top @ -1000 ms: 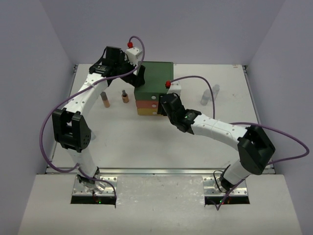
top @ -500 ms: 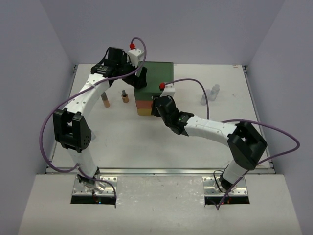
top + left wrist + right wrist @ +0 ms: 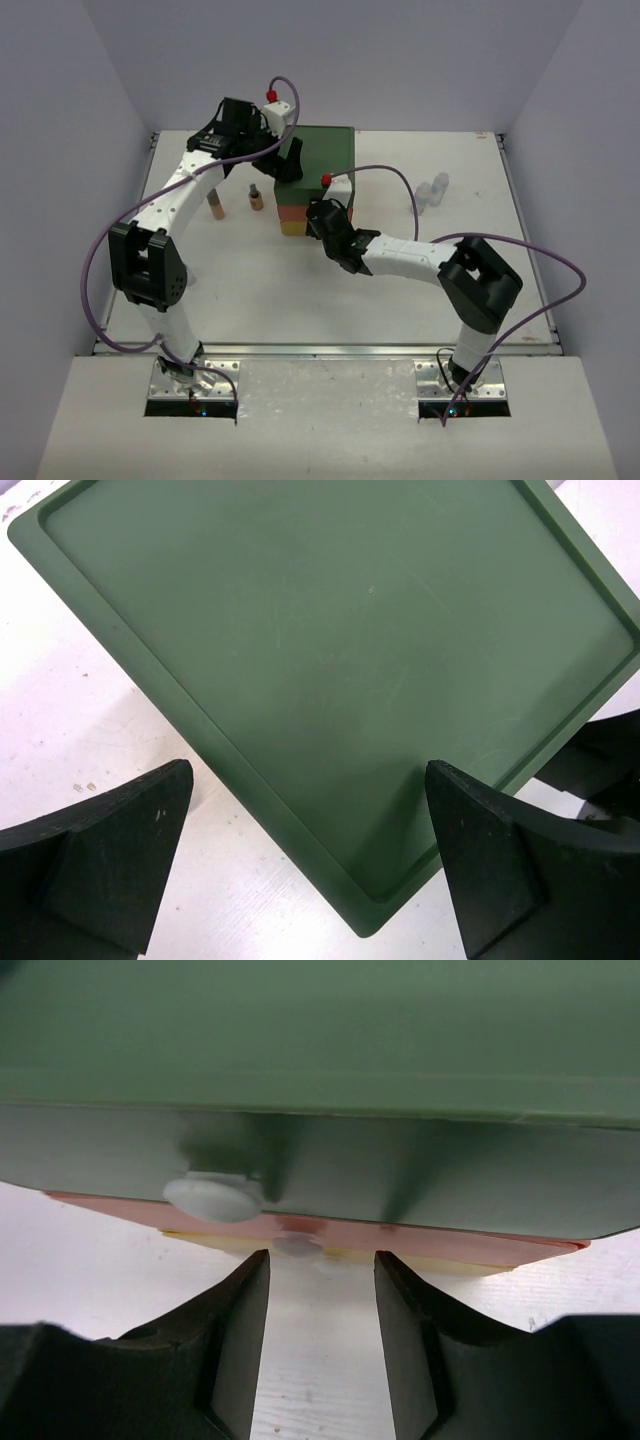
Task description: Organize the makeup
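Left end effector (image 3: 308, 780) is held wide open over the drawer box (image 3: 330, 630), empty. Right end effector (image 3: 318, 1260) is held part-open at a drawer knob (image 3: 297, 1245), empty. Peach tubes (image 3: 215, 207) are seen at the box's nine o'clock, clear bottles (image 3: 432, 190) at three.

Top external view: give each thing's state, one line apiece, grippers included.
Drawer box: drawers look shut.
Left gripper: open, over the box's corner.
Right gripper: open, empty, facing the knobs.
Peach tubes: upright.
Clear bottles: appear upright.
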{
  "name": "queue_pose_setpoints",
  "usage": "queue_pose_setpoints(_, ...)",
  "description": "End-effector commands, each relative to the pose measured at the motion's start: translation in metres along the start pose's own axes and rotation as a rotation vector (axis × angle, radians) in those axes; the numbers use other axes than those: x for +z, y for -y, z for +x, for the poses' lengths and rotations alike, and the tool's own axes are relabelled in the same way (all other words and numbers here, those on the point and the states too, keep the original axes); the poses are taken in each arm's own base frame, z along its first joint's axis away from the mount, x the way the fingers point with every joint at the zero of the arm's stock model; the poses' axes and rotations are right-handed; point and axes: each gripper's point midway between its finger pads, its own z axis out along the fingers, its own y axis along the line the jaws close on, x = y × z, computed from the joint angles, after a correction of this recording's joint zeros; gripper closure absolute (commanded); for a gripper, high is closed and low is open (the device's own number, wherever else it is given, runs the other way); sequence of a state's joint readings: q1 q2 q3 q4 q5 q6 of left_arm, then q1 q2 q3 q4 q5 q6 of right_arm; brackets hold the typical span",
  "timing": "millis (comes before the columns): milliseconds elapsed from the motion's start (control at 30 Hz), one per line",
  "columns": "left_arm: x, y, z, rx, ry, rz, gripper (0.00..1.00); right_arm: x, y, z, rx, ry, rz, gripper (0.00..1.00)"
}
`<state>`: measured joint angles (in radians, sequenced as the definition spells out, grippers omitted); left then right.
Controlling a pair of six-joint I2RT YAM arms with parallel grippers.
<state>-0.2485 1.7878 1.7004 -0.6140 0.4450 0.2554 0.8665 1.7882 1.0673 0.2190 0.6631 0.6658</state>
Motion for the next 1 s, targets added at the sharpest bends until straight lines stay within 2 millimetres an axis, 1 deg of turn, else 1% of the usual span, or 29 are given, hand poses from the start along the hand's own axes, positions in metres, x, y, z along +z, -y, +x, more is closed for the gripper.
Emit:
queue_pose_setpoints(0,-0.013,0.01,-0.015,0.019,0.051,0.011,0.01,0.006,0.003,-0.012,0.052,0.043,0.089,0.54)
queue_pose_setpoints(367,-0.012,0.009,-0.011,0.026,0.044,0.002,0.01,0.013,-0.01,-0.017,0.048,0.048,0.053,0.54)
queue_pose_setpoints(700,-0.012,0.008,-0.01,0.031,0.043,-0.001,0.01,0.016,-0.014,-0.027,0.034,0.08,0.053,0.51)
queue_pose_setpoints(967,-0.012,0.008,-0.008,0.03,0.039,-0.001,0.01,0.019,-0.012,-0.027,0.032,0.084,0.073,0.59)
